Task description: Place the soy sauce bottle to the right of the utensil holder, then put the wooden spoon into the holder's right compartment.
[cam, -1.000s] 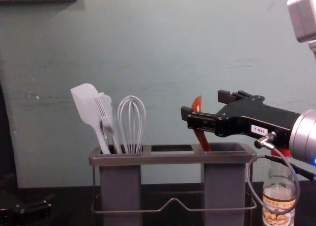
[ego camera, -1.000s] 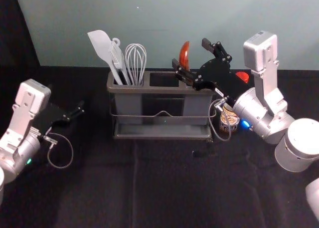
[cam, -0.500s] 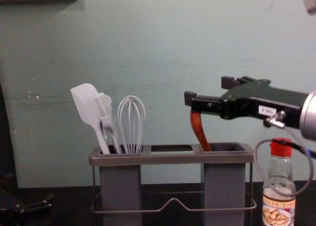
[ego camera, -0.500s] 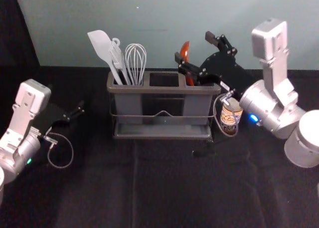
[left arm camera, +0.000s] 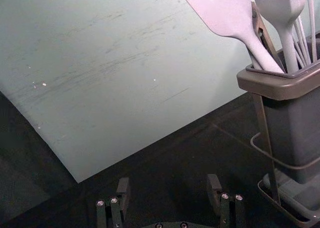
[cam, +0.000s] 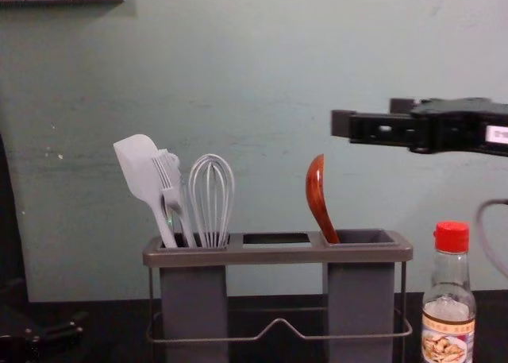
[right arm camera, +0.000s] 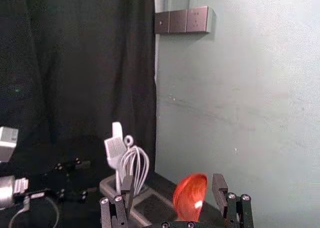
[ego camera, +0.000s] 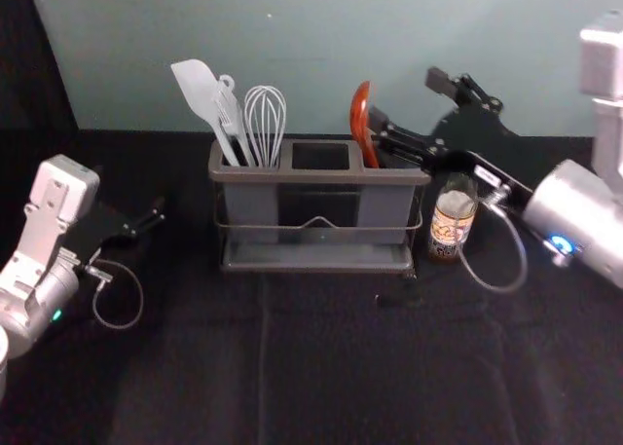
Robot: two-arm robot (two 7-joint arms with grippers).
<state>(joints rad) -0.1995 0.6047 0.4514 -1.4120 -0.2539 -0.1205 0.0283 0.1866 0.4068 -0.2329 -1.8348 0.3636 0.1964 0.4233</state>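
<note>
My right gripper [ego camera: 407,96] stands open in the head view, above and to the right of the utensil holder [ego camera: 311,177]; the chest view has this gripper [cam: 367,115] higher than the spoon. The wooden spoon [cam: 316,195] leans in the holder's right compartment, bowl up, touched by nothing of mine. In the right wrist view the spoon's bowl [right arm camera: 190,195] lies beyond and between the open fingers of my right gripper [right arm camera: 174,190]. The soy sauce bottle [cam: 450,299] is upright just right of the holder. Parked at the left, my left gripper [ego camera: 146,221] is open; its wrist view has the gripper [left arm camera: 170,188] empty.
A white spatula [ego camera: 200,94], a brush [cam: 168,184] and a whisk [ego camera: 265,119] fill the holder's left compartment. Behind the holder rises a wall [cam: 262,77]. Dark cloth [ego camera: 292,357] covers the table in front.
The right gripper has moved up and to the right, away from the spoon, which stays leaning in the compartment. The bottle has come into fuller view. The left arm has kept still.
</note>
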